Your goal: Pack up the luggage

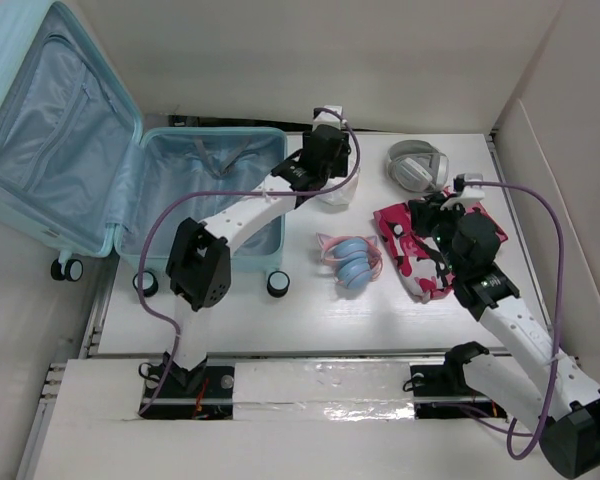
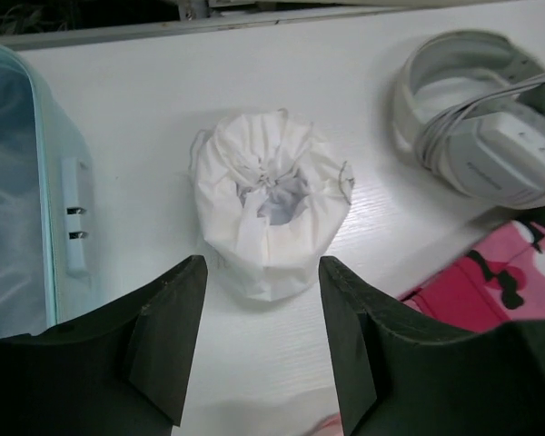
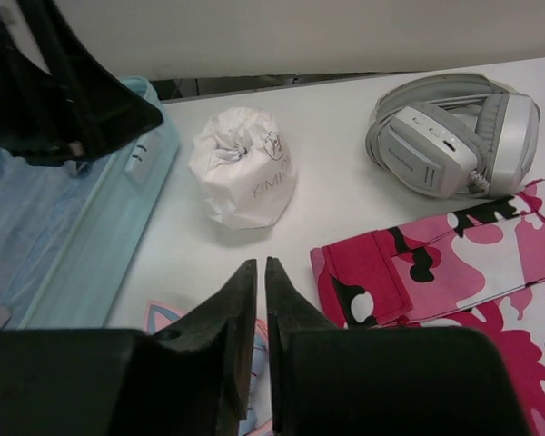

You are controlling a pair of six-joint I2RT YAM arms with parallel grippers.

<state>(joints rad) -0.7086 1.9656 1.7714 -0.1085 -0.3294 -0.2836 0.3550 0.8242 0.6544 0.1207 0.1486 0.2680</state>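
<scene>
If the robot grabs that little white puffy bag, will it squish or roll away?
The white bag probably squishes a bit: its wrinkled, gathered wrapping looks soft. It likely won't roll, since it stands upright on the table.

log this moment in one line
left gripper: open, at white pouch | right gripper: shut, empty | luggage: open, white pouch outside

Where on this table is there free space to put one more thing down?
Bare table lies along the near edge, in front of the blue headphones, and between the white pouch and grey headphones. Crowded: the right side, where pink cloth and grey headphones lie close.
</scene>
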